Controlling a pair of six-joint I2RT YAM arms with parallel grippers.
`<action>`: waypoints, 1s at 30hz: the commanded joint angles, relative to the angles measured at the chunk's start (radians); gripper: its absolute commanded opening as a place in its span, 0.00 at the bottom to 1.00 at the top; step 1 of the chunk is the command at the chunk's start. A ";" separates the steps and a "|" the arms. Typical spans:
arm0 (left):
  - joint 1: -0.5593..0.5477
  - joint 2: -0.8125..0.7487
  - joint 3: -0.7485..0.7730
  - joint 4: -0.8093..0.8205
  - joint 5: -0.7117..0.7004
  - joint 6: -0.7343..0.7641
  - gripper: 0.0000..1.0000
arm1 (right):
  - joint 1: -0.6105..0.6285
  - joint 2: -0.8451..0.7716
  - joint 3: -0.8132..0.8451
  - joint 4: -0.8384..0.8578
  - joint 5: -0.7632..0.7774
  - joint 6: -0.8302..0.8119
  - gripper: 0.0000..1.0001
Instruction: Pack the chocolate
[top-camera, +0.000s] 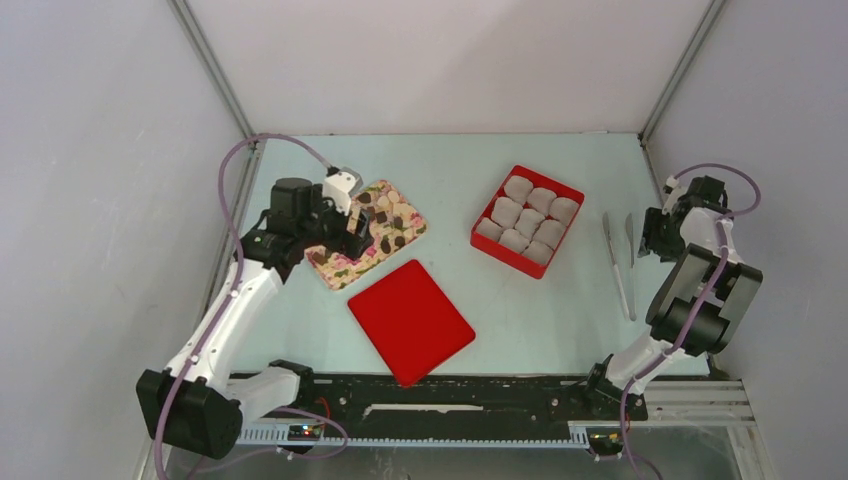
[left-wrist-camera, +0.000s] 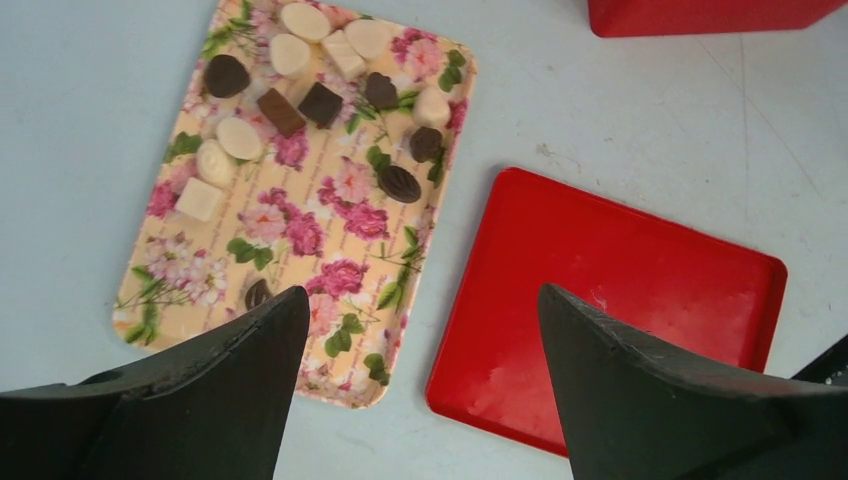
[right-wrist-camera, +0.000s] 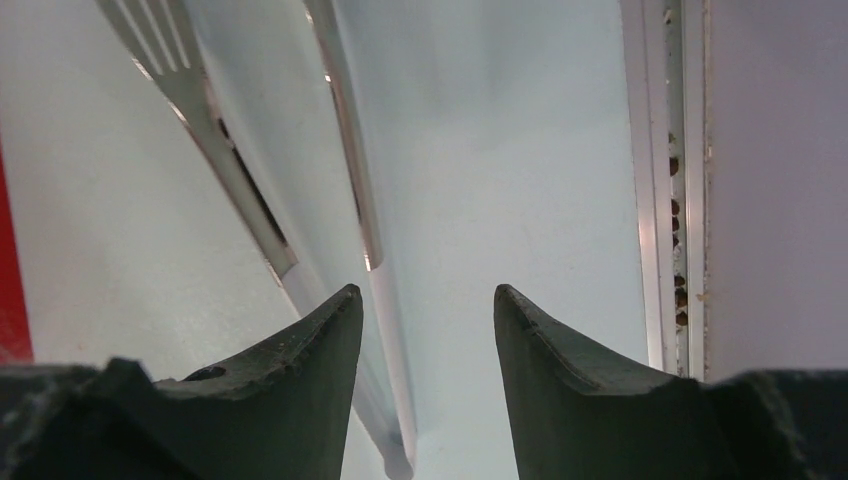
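Single chocolate lumps (left-wrist-camera: 320, 105) are resolved best from the left wrist, beyond the released left end effector (left-wrist-camera: 422, 295). The right end effector (right-wrist-camera: 425, 290) is spread over metal utensils (right-wrist-camera: 240, 190).

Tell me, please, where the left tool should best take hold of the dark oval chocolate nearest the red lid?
Probably from straight above, pinching the dark oval chocolate across its narrow width. It lies flat and low on the floral tray, so no side approach fits. A round dark chocolate sits close by, so the open left tool should narrow first.
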 joint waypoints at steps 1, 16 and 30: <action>-0.060 0.035 0.061 -0.027 -0.005 0.050 0.90 | -0.013 0.014 -0.014 0.030 -0.026 -0.049 0.54; -0.136 0.116 0.101 -0.051 -0.008 0.080 0.89 | -0.017 0.049 -0.101 0.075 -0.065 -0.116 0.45; -0.346 0.234 0.273 -0.057 -0.021 0.226 0.88 | -0.019 0.029 -0.151 0.048 -0.083 -0.137 0.02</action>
